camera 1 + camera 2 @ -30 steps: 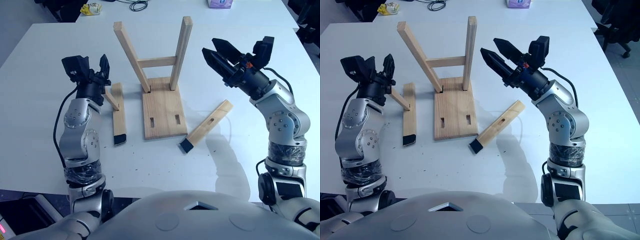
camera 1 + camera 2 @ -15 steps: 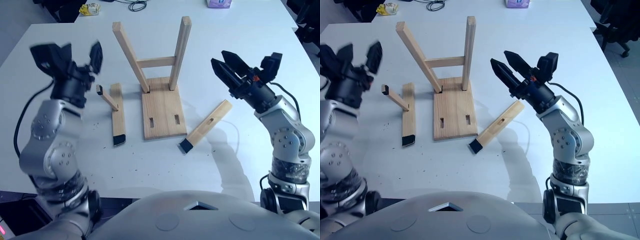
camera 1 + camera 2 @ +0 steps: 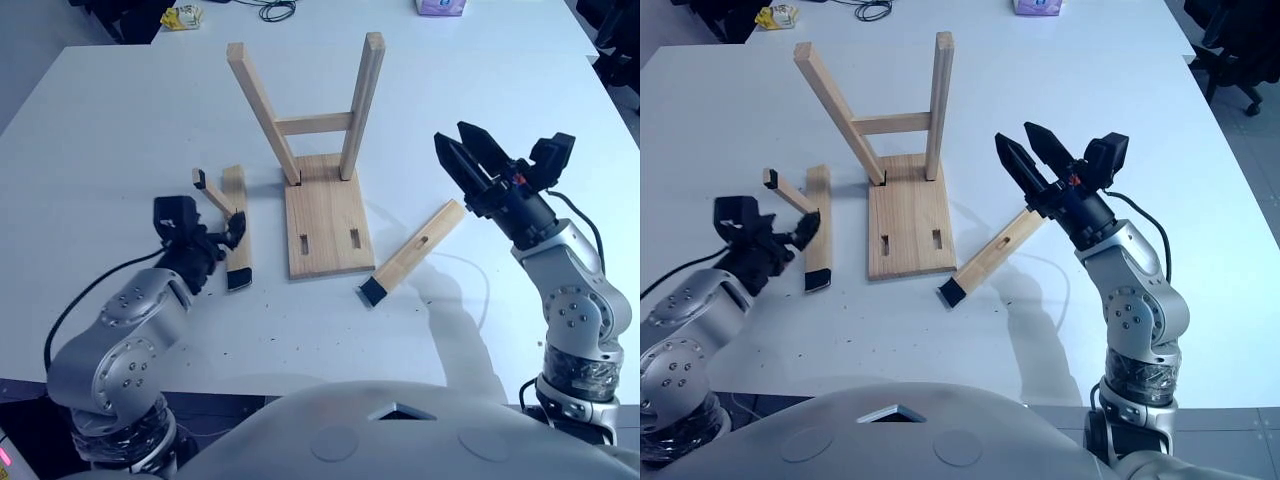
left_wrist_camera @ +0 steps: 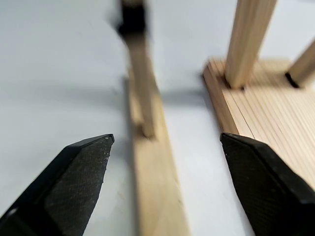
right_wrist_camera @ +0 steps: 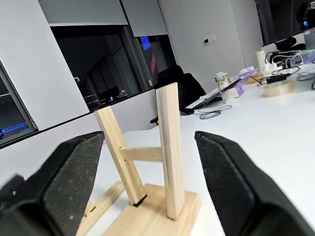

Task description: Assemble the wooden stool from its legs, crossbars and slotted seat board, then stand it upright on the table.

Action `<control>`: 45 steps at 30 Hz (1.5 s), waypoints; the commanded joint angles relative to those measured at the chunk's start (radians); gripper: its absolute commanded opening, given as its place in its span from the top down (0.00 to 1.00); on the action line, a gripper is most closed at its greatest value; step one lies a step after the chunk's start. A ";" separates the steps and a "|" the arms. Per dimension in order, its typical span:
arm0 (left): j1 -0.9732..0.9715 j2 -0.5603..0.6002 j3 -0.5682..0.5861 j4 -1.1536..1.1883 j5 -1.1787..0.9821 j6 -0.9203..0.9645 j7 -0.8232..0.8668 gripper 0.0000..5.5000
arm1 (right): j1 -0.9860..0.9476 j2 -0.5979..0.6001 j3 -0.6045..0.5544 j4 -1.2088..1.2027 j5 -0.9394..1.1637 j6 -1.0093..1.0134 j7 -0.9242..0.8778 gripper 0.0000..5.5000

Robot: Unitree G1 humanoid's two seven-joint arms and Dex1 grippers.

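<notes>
The slotted seat board [image 3: 325, 215] lies flat mid-table with two legs [image 3: 360, 100] and a crossbar [image 3: 313, 124] standing up from its far end. A loose leg with a crossbar stub [image 3: 236, 225] lies left of it. Another loose leg [image 3: 412, 250] lies to its right. My left gripper [image 3: 225, 240] hovers low and open at the near end of the left loose leg, which lies between its fingers [image 4: 74, 182] in the left wrist view. My right gripper [image 3: 462, 150] is open in the air above the right loose leg, pointing at the standing legs [image 5: 171, 147].
The white table [image 3: 120, 130] has free room on both sides of the parts. A yellow packet [image 3: 183, 16], cables [image 3: 275, 10] and a purple box [image 3: 438, 7] lie at the far edge. A black chair [image 3: 1240, 50] stands beyond the right edge.
My left arm swung up and then dropped low toward me, ending by the near end of the left loose leg. My right gripper drew back to the right, away from the standing legs.
</notes>
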 commanded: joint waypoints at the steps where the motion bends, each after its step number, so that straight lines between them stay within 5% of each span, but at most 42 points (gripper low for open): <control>1: -0.029 -0.043 -0.013 0.038 0.081 0.042 0.067 0.27 | -0.035 -0.030 -0.009 0.012 0.025 0.019 0.007 0.38; 9: -0.036 -0.107 -0.109 0.105 0.239 0.036 0.124 0.27 | -0.082 -0.032 0.019 0.060 0.035 0.022 0.023 0.38; 24: -0.161 -0.026 -0.124 0.311 0.344 0.097 0.013 0.27 | -0.071 0.059 0.073 0.046 -0.003 -0.046 -0.017 0.38; 36: -0.321 0.207 -0.067 0.451 0.291 0.272 -0.216 0.63 | 0.050 0.228 0.169 -0.067 -0.099 -0.190 -0.143 0.38; 41: -0.387 0.247 -0.069 0.500 0.309 0.258 -0.252 0.63 | 0.024 0.235 0.172 -0.032 -0.119 -0.213 -0.148 0.38; 45: -0.528 0.163 0.031 0.620 0.345 0.115 -0.213 0.63 | -0.040 0.217 0.167 0.015 -0.110 -0.198 -0.130 0.38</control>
